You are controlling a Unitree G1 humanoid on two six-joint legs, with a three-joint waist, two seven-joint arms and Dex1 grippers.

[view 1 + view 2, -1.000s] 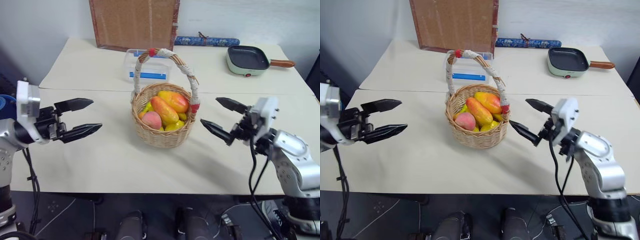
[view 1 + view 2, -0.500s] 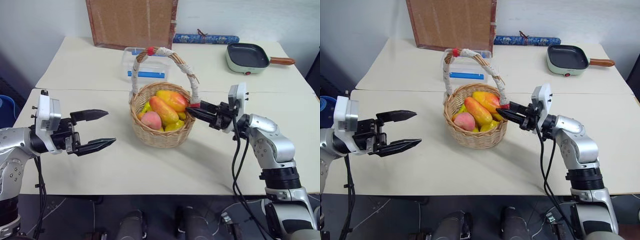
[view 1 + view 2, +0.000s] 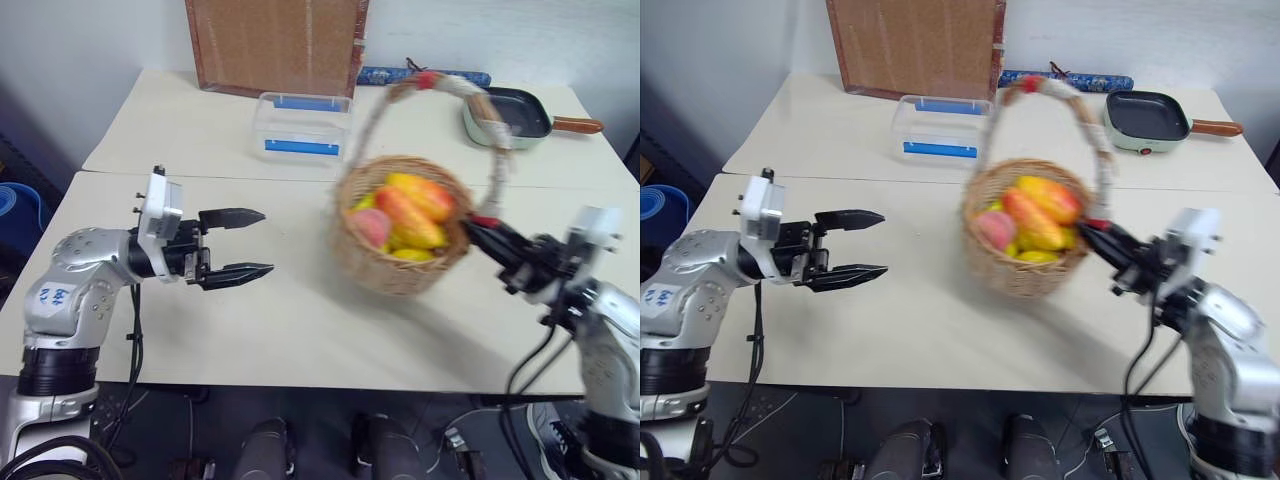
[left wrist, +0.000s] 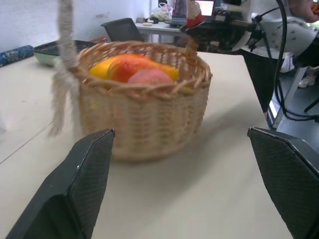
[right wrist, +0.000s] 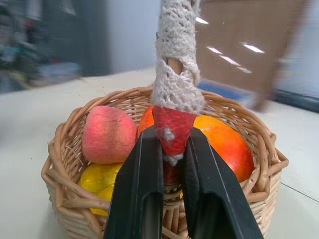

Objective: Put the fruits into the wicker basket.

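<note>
Right wrist view: right gripper (image 5: 172, 164) is clamped on the wicker basket (image 3: 400, 262)'s handle base; mango (image 3: 405, 208) lies diagonally inside beside peach (image 3: 370, 227). Basket has slid from frame centre toward right. Left gripper (image 3: 245, 243) jaws stay apart.

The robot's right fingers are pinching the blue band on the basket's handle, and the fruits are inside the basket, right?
Not quite. The band pinched by the right gripper is red, not blue; the right wrist view shows it at the foot of the handle. The rest is right: the fruits sit inside the wicker basket.
</note>
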